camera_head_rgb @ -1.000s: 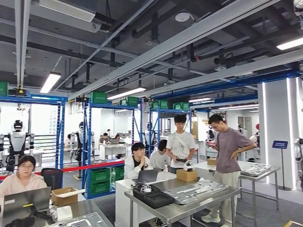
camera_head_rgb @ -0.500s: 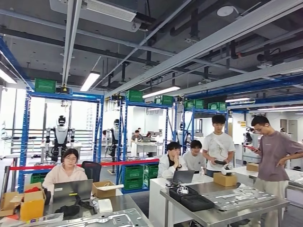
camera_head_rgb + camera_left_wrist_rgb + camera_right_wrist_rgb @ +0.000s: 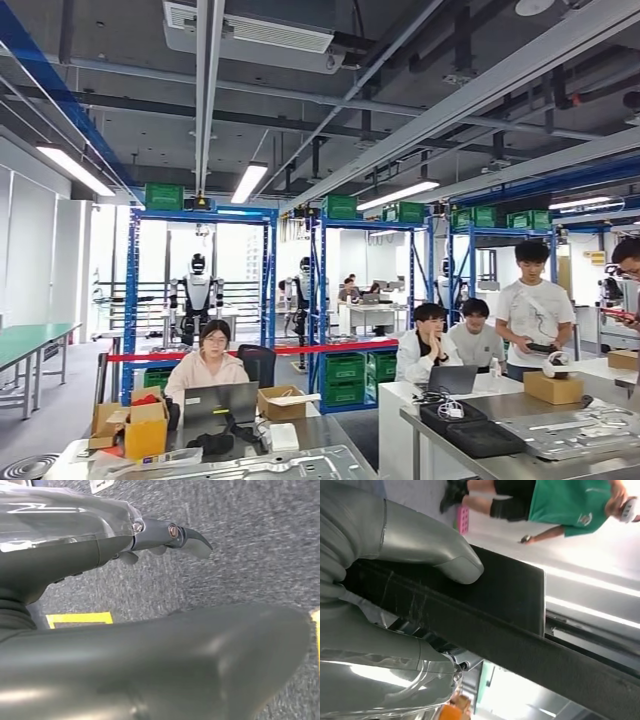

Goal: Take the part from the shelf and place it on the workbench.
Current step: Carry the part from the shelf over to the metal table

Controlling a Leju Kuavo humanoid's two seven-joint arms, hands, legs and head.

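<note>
The right hand (image 3: 395, 610) grips a flat black part (image 3: 501, 605), thumb pressed on its face. The left hand (image 3: 158, 645) hangs over grey carpet, fingers apart, holding nothing. Lower right stands a steel table (image 3: 528, 455); blue racks (image 3: 317, 300) and seated people (image 3: 207, 365) sit mid-frame.

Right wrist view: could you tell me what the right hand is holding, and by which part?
The right hand grips a flat black part across one end, thumb on its face.

person (image 3: 207, 368) behind laptop (image 3: 212, 403) on near table (image 3: 317, 433), box (image 3: 557, 386) on right workbench (image 3: 521, 410), shelving (image 3: 202, 290) behind
</note>
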